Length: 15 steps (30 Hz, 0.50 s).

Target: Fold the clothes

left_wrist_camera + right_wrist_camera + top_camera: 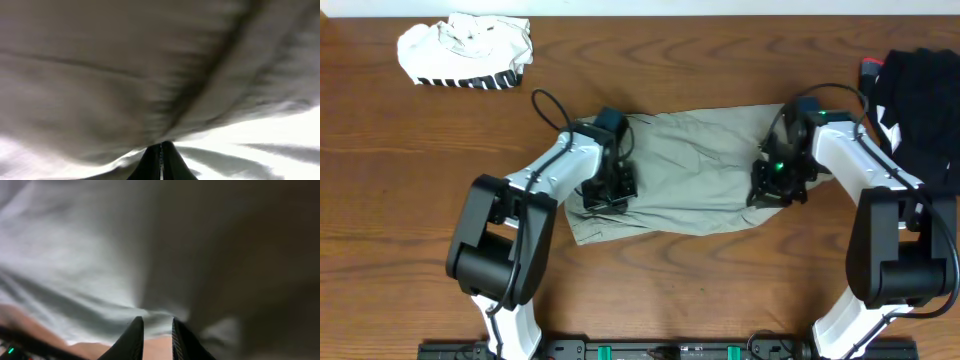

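Well, starting at the far left, the white garment with black stripes (465,50) lies bunched near the back edge of the tabletop (720,290), well apart from my work and not yet folded. My left gripper (608,190) is down on the left end of the khaki-grey garment (695,170), which lies spread across the middle of the tabletop, wrinkled and roughly flat. In the left wrist view my fingers are pressed together, with the cloth gathering to their tips, so I judge that I am pinching a fold of it there. My right gripper (778,185) sits on the garment's right end. In the right wrist view its fingers (134,335) stand a little apart with the cloth puckered just at their tips, and nothing looks firmly clamped between them. At the far right the black garment (925,100) lies heaped by the edge, untouched by either arm. I take the step in hand to be the first fold of the khaki piece, with both ends being taken up. The next move, as I see it, calls for a sure pinch on the right side to match the left. Both ends would then be lifted evenly and carried over together so the fold lands square. A loose right grip could let that end slip and skew the fold. As for containers, no bin, basket or box shows in any view, and all three garments rest directly on the wood.
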Motion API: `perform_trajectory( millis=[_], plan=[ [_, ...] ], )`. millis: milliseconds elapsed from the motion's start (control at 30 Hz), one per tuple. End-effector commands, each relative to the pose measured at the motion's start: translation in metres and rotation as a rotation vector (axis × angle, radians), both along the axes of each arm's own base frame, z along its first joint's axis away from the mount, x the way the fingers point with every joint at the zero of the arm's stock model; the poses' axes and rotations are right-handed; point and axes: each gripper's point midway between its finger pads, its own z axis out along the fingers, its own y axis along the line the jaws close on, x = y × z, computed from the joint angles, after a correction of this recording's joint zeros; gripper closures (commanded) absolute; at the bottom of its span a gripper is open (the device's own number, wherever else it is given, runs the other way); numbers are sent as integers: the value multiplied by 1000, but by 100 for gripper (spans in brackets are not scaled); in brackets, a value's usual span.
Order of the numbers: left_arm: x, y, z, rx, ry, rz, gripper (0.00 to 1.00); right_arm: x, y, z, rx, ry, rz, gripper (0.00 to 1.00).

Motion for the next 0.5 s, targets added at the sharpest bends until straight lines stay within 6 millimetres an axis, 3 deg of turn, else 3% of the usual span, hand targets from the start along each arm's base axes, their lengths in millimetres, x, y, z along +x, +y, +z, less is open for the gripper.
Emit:
perform_trajectory(
  millis=[0, 100, 300, 467],
  plan=[
    [-1, 36, -6, 128, 13, 4, 95, 3, -30, -8, -114, -9, -16, 80],
    [-5, 59, -6, 210, 38, 20, 94, 8, -53, -11, -198, -14, -87, 81],
    [-6, 79, -2, 243, 57, 58, 94, 13, -105, -12, -374, -20, -245, 86],
    [2, 85, 35, 248, -26, 69, 94, 21, -115, 12, -382, -50, -299, 93]
  ],
)
